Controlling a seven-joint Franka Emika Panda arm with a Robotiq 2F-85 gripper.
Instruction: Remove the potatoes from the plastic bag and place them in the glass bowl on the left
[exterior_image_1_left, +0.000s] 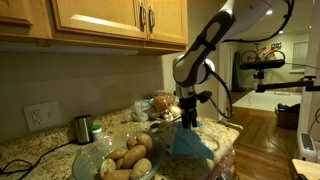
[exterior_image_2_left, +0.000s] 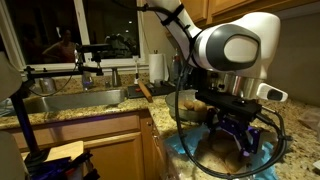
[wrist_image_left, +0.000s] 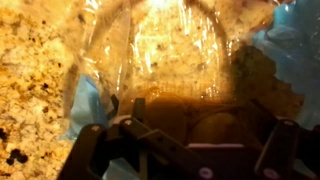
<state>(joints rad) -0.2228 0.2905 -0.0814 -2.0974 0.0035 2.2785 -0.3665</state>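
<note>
A clear plastic bag with blue edges (exterior_image_1_left: 192, 146) lies on the granite counter; it also shows in an exterior view (exterior_image_2_left: 196, 150) and fills the wrist view (wrist_image_left: 160, 50). My gripper (exterior_image_1_left: 188, 120) reaches down into the bag, also seen in an exterior view (exterior_image_2_left: 240, 138). In the wrist view its fingers (wrist_image_left: 200, 115) are spread open, with two brown potatoes (wrist_image_left: 215, 130) lying in the bag between them. I cannot tell whether the fingers touch them. The glass bowl (exterior_image_1_left: 88, 160) stands to the left and holds several potatoes (exterior_image_1_left: 128, 160).
A dark cup (exterior_image_1_left: 83, 128) and a wall outlet (exterior_image_1_left: 37, 116) are behind the bowl. Bagged groceries (exterior_image_1_left: 155, 105) sit at the back of the counter. A sink (exterior_image_2_left: 75, 100), a paper towel roll (exterior_image_2_left: 157, 67) and wooden cabinets (exterior_image_1_left: 100, 20) are nearby.
</note>
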